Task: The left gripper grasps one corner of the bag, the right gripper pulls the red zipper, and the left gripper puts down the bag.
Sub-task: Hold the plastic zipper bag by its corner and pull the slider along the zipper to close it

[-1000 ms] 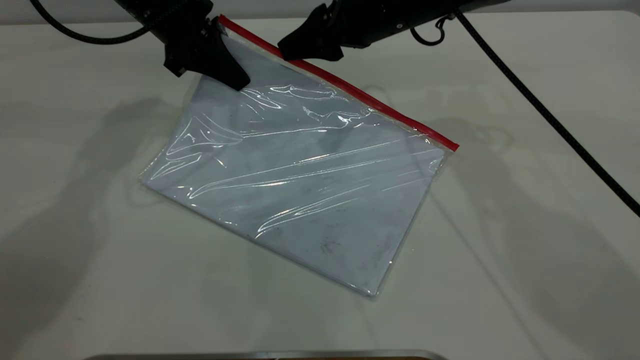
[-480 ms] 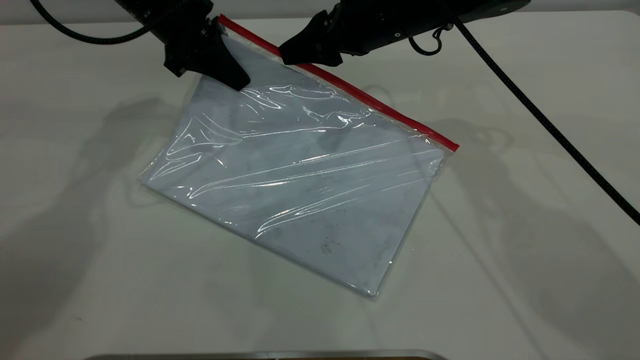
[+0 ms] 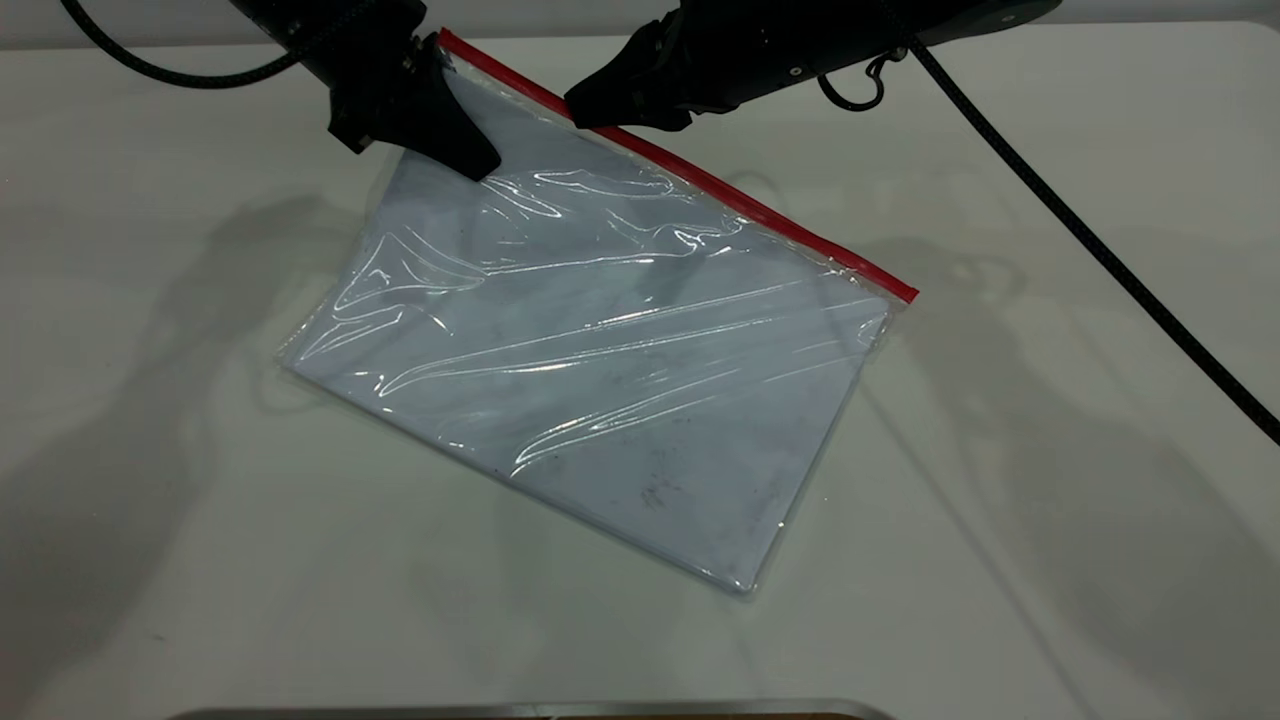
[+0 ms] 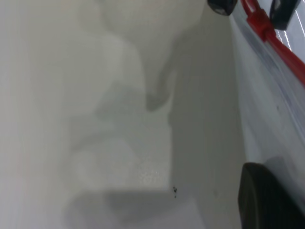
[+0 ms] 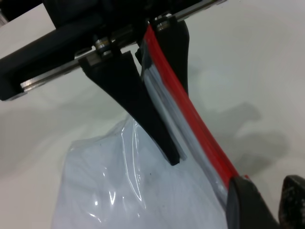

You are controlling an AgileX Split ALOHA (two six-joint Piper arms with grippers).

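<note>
The bag (image 3: 600, 350) lies askew on the white table, its far left corner (image 3: 445, 45) lifted. My left gripper (image 3: 455, 120) is shut on that corner at the end of the red zipper (image 3: 740, 205). The right wrist view shows its wedge fingers (image 5: 138, 105) clamping the plastic on both sides. My right gripper (image 3: 600, 105) hovers at the zipper a short way along from the held corner. It is partly closed, and its fingertips (image 4: 221, 5) stand on either side of the red slider tab (image 4: 259, 21). The zipper (image 5: 190, 109) runs to its fingers (image 5: 248, 205).
The right arm's black cable (image 3: 1100, 240) crosses the table at the right. A metal edge (image 3: 520, 710) shows at the near border. The bag's other three corners rest flat on the table (image 3: 1000, 550).
My right gripper has closed partway at the zipper and its arm has barely moved. The left gripper and the bag have not moved.
</note>
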